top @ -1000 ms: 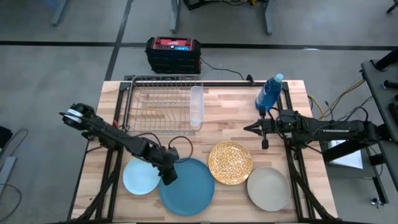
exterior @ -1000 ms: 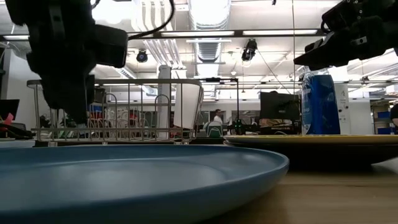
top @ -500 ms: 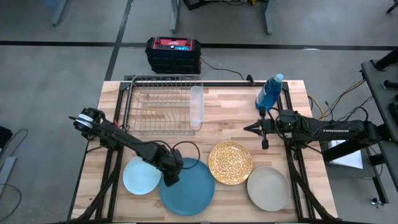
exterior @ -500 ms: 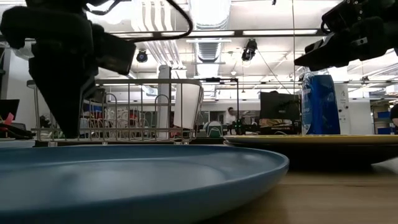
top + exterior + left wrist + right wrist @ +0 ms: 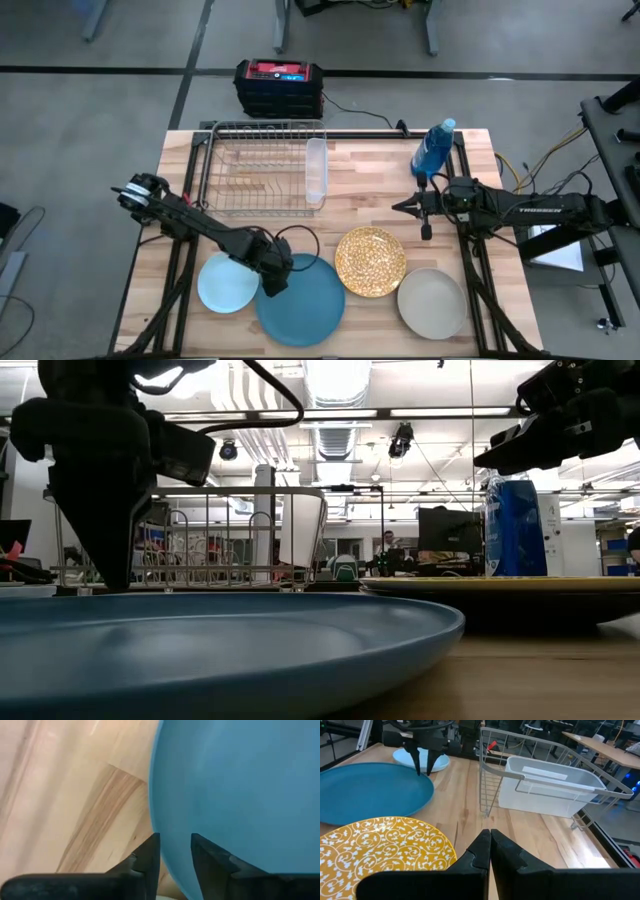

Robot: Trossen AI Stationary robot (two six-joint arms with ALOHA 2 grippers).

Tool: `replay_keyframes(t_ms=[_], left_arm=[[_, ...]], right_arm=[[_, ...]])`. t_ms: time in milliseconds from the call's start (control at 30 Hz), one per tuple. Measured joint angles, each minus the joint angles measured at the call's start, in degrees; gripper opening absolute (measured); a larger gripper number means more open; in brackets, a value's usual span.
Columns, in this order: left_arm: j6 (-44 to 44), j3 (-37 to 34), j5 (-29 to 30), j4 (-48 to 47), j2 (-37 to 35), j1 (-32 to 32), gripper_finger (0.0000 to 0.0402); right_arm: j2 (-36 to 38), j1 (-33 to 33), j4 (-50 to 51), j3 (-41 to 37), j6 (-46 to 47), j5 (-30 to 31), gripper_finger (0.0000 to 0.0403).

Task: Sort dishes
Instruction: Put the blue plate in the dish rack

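left tool [image 5: 272, 287]: down at the far-left rim of the big blue plate [image 5: 305, 305], fingers parted a bit and straddling the edge, not clamped as far as I can see
right tool [image 5: 398, 207]: hanging above the bench [image 5: 375, 180] near the blue bottle [image 5: 433, 150], fingers pressed together, holding nothing
pale blue plate [image 5: 226, 283]: flat, just left of the big one
gold plate [image 5: 370, 261]: flat, right of the big blue one
beige plate [image 5: 431, 302]: near-right corner area
dish rack [image 5: 262, 165]: far left of the bench, clear tub on its right side

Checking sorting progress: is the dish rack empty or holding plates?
Empty: the dish rack shows bare wires; the large blue plate lies flat on the table.
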State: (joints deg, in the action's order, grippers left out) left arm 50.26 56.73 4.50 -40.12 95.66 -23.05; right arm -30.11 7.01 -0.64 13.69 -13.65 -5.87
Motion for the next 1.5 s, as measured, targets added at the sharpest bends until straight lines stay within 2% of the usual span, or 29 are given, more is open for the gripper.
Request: replay_keyframes(t_ms=[400, 667, 1500], left_arm=[[3.11, -1.79, 1.0, 0.7, -0.02, 0.0, 0.0135], [3.83, -4.91, 0.97, 6.87, -0.02, 0.0, 0.0136], [3.36, -8.13, 0.71, 13.29, -0.24, 0.0, 0.0116]], right_arm=[[0.0, 0.0, 0.0, 0.0, 0.02, -0.02, 0.0002], [0.0, 0.0, 0.0, 0.0, 0.07, -0.02, 0.0002], [0.01, -0.01, 0.02, 0.0, 0.2, -0.15, 0.0002]])
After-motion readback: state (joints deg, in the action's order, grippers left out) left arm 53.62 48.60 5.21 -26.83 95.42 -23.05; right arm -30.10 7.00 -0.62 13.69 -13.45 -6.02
